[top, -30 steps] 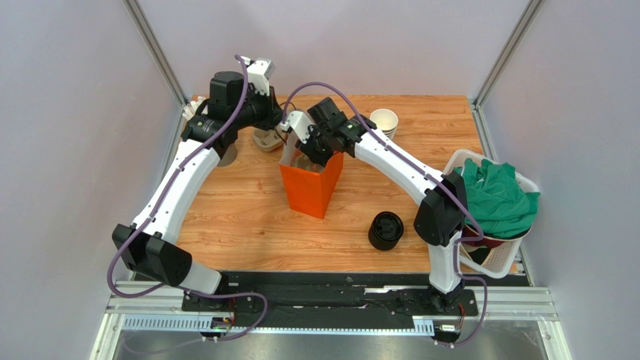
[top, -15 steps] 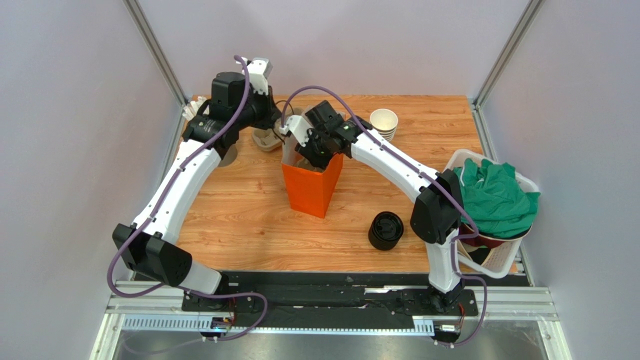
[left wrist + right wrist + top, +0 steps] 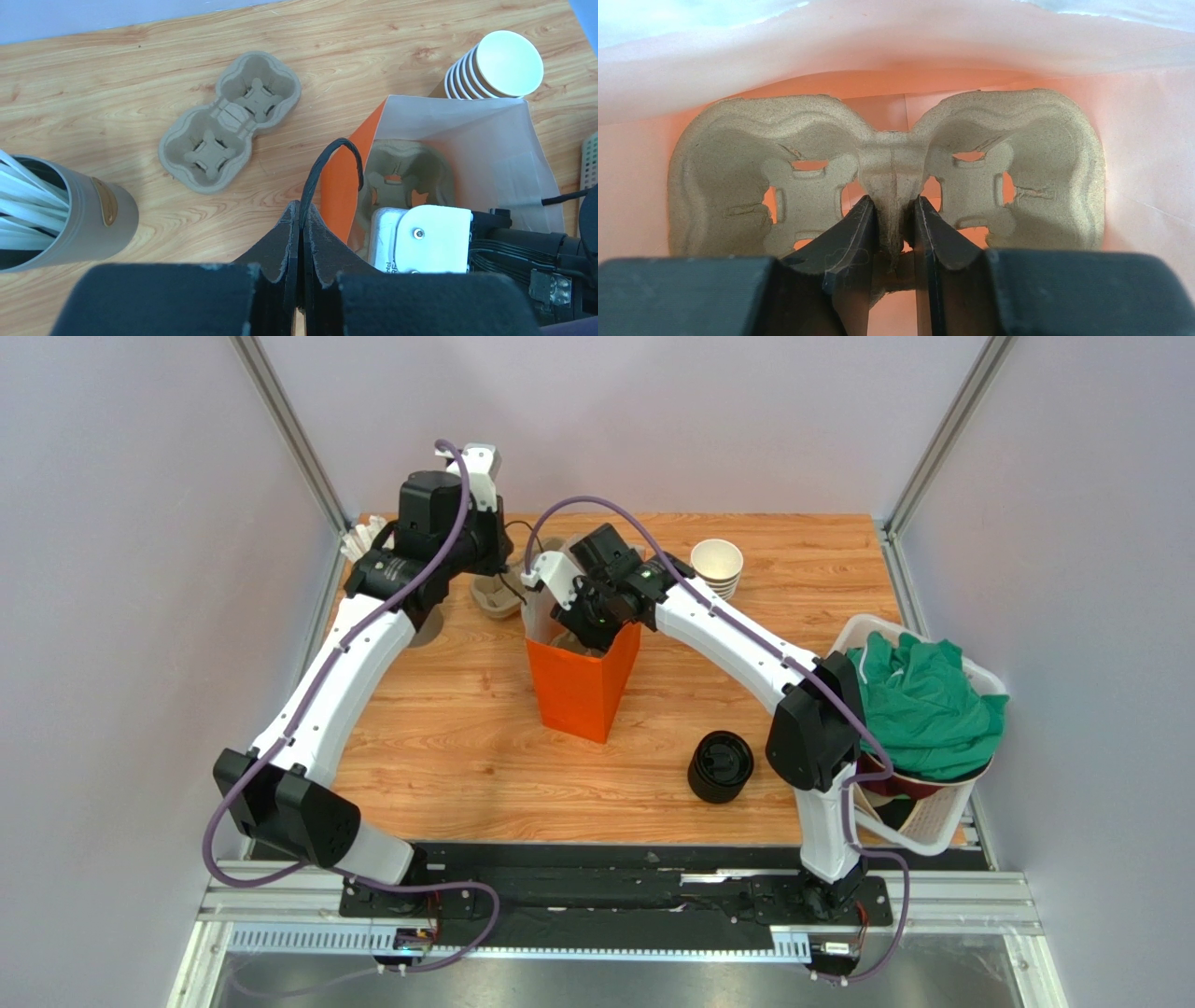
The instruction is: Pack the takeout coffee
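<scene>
No lidded takeout coffee shows in any view. An orange paper bag (image 3: 579, 693), white inside, stands open mid-table. My left gripper (image 3: 303, 210) is shut on the bag's black handle (image 3: 335, 150) at its left rim; it also shows in the top view (image 3: 516, 571). My right gripper (image 3: 892, 213) reaches down inside the bag and is shut on the middle ridge of a two-cup pulp carrier (image 3: 738, 175), which is held partway down the bag. The carrier (image 3: 407, 168) also shows in the left wrist view, empty.
A second pulp carrier (image 3: 228, 129) lies on the table left of the bag. A stack of lidless brown cups (image 3: 717, 563) stands behind it, a pile of black lids (image 3: 720, 766) in front. A grey straw holder (image 3: 70, 220) stands far left, a basket with green cloth (image 3: 926, 707) at right.
My right gripper has gone a little deeper into the bag with the carrier. My left gripper has shifted slightly back and left with the handle.
</scene>
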`<control>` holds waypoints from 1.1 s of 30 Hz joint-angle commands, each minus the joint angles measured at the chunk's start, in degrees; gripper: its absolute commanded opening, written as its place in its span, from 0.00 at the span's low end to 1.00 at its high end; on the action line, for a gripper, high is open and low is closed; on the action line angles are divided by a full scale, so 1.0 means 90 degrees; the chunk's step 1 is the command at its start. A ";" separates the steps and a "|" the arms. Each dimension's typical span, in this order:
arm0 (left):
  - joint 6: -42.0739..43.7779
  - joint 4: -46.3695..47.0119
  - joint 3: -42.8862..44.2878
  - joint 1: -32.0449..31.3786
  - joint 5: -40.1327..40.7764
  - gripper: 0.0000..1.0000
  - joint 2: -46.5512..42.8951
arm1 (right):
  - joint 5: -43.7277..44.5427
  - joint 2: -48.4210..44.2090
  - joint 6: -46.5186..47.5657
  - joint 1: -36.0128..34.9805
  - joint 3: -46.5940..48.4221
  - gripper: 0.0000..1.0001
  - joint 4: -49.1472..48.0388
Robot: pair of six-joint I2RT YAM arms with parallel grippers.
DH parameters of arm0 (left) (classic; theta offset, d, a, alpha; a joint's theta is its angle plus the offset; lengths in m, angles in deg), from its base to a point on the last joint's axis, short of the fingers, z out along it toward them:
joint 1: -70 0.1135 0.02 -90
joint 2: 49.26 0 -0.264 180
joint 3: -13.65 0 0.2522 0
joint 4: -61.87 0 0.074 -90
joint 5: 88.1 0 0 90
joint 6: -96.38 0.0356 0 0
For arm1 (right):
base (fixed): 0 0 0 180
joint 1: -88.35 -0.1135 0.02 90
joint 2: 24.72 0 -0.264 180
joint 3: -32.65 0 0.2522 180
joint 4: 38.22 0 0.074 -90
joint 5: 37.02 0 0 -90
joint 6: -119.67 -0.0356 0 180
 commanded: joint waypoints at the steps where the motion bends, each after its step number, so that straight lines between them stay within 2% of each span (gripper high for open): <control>1: -0.0127 0.0070 0.0021 0.0053 0.0181 0.00 0.0058 | -0.0047 0.0105 -0.0040 -0.0002 0.0022 0.26 -0.0062; 8: -0.0147 0.0060 0.0050 0.0072 0.0191 0.00 0.0097 | -0.0057 0.0193 -0.0001 -0.0002 -0.0017 0.26 -0.0033; 24: -0.0186 -0.0037 0.0128 0.0111 0.0874 0.00 0.0214 | -0.0057 0.0252 0.0058 -0.0012 -0.0095 0.26 0.0046; 33: -0.0264 -0.0018 0.0079 0.0180 0.0806 0.00 0.0224 | -0.0076 0.0379 0.0058 -0.0012 -0.0124 0.26 0.0065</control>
